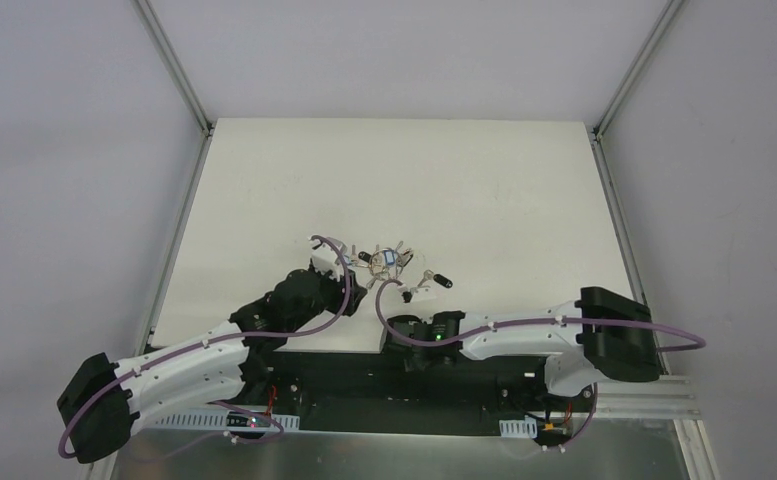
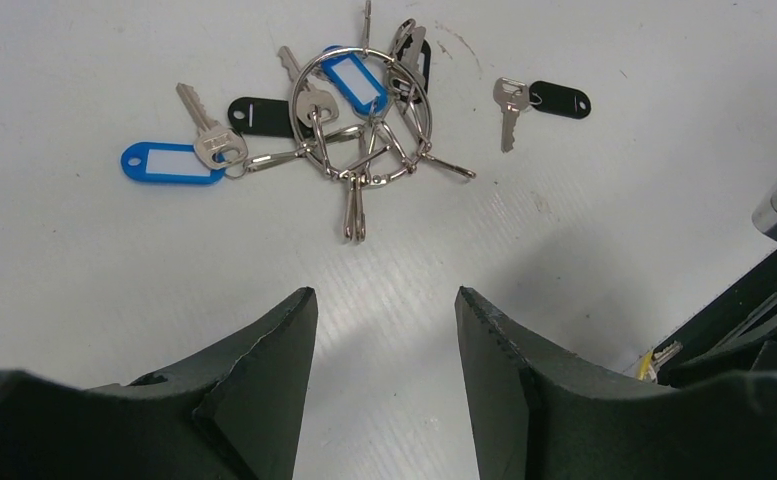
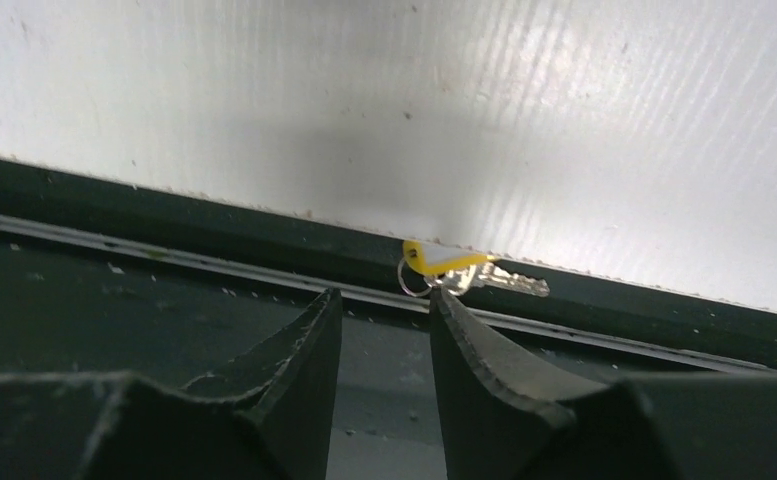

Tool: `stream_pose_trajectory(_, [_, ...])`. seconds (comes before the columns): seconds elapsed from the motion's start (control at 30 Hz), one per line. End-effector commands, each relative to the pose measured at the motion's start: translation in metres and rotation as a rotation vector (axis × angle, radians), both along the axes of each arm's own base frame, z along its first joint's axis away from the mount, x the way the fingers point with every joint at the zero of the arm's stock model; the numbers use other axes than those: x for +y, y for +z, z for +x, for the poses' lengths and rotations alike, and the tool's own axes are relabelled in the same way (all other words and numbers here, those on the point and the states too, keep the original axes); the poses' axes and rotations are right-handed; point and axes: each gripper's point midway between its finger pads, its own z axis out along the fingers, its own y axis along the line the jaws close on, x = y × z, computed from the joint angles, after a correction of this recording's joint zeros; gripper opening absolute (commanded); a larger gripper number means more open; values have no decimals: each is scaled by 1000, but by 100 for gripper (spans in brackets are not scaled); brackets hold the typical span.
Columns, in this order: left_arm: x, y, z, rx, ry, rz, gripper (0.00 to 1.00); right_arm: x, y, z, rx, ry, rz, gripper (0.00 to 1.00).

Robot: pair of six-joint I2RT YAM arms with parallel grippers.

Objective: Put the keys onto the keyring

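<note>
Keyring lies flat on the white table. A bunch of silver clips hangs on it, several fanned out toward the near side. One blue tag lies inside the loop. A second blue tag sits well left of the keyring, joined to a key there. A black tag lies just left of the keyring, touching the bunch.

Black-covered key is to the right of the keyring, apart from it and not threaded on, lying flat with its blade pointing toward the near side.

Left gripper is nearside of the keyring, tips aimed at it and short of the bunch. Its fingers are spread, with bare table in the gap and nothing grasped.

In the top view the keyring is left of table centre. The left gripper is just left of it. The right gripper is nearside of the keyring, down at the table's front edge.

Yellow-covered key lies below that front edge, nearside of the keyring, by the dark rail and partly hidden under the table, with a small ring on its head. The right gripper points at it with its tips just short. The fingers are parted by a narrow gap and grip nothing.
</note>
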Motion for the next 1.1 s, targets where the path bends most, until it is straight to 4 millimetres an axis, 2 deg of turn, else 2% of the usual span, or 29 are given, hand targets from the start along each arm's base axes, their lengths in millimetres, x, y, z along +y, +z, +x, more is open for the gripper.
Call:
stream_pose_trajectory(0.0, [3, 7, 2, -28, 24, -54, 52, 14, 4, 13, -75, -89, 0, 39])
stream_pose_trajectory(0.23, [14, 10, 1, -50, 59, -65, 54, 16, -7, 11, -61, -112, -42, 36])
stream_pose_trajectory(0.37, [14, 10, 0, -48, 54, -70, 54, 9, -6, 7, -76, -117, -81, 36])
stream_pose_trajectory(0.63, [12, 10, -1, -42, 43, -72, 54, 4, -18, -5, -67, -119, -124, 35])
stream_pose_trajectory(1.07, [10, 6, 0, -29, 44, -57, 54, -5, -32, -4, -90, -129, -143, 32])
